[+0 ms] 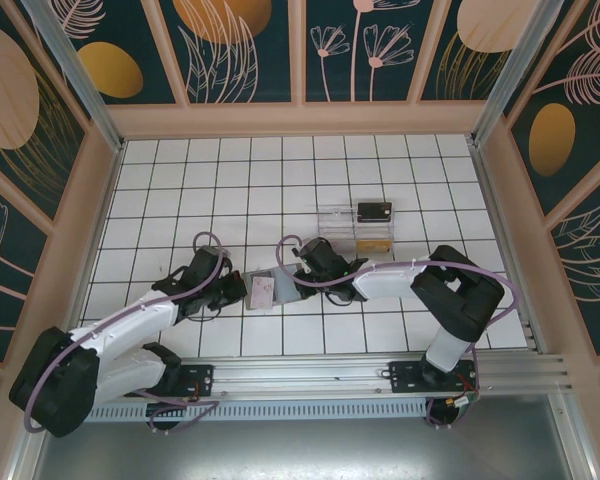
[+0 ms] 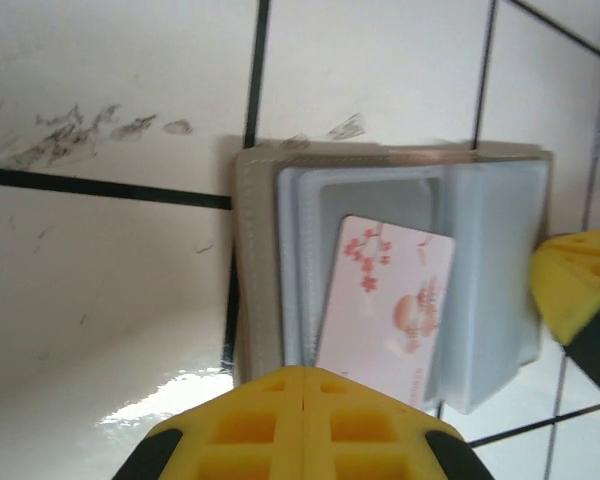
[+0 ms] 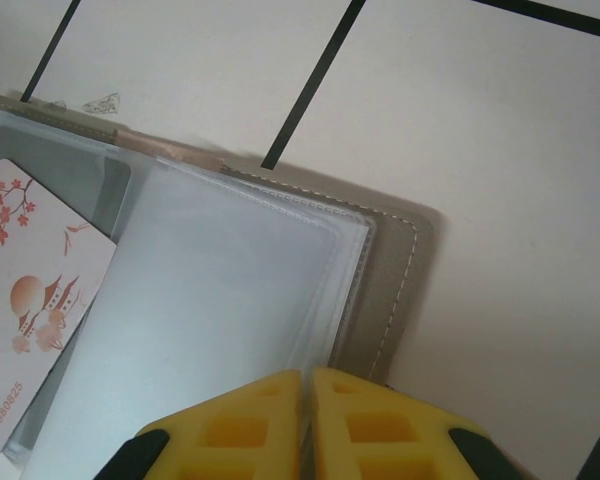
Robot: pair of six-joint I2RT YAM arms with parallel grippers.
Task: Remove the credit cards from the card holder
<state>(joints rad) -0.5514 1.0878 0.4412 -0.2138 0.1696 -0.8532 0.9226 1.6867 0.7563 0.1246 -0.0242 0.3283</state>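
The grey card holder (image 2: 490, 260) lay open on white tiles (image 2: 110, 290), its 2 blue-grey panels facing up. 1 pale credit card (image 2: 385, 300), printed with red blossoms, sat tilted on it. The left gripper (image 2: 302, 400) held its 2 yellow pads together over the card's lower end. Another yellow fingertip (image 2: 580, 280) showed at the holder's right edge.

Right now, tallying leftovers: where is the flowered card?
In the top view, the card lies tilted on the open card holder, between left gripper and right gripper.
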